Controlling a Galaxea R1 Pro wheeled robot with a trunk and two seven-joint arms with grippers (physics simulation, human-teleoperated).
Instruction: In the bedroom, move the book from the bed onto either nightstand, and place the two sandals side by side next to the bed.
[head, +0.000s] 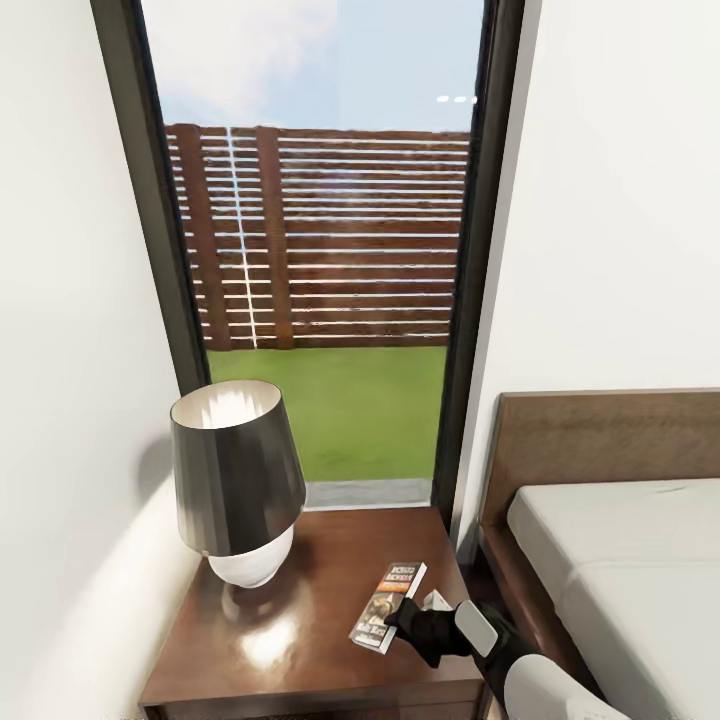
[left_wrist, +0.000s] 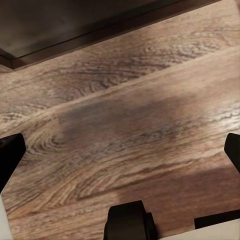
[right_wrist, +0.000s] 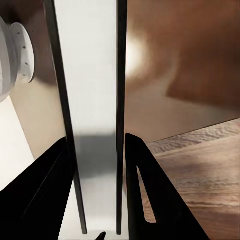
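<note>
1. on the nightstand (head: 300, 640), left part: a lamp (head: 235, 480) with a dark shade and white base.
2. right of the lamp: the book (head: 385, 605), long axis running from the front edge back toward the window (head: 320, 250), tilted slightly right.
3. right gripper (head: 400, 622): fingers (right_wrist: 150, 190) clamped on the book's near end.
4. far right: the bed (head: 620, 560).

Your right arm (head: 545, 690) ends in a smooth white rounded shell, then a pale grey rectangular panel on a black wrist. Your right gripper (head: 400, 622) is matte black. In the right wrist view, its fingers (right_wrist: 150, 195) are flat black wedges, one with a narrow slot cut through it.
</note>
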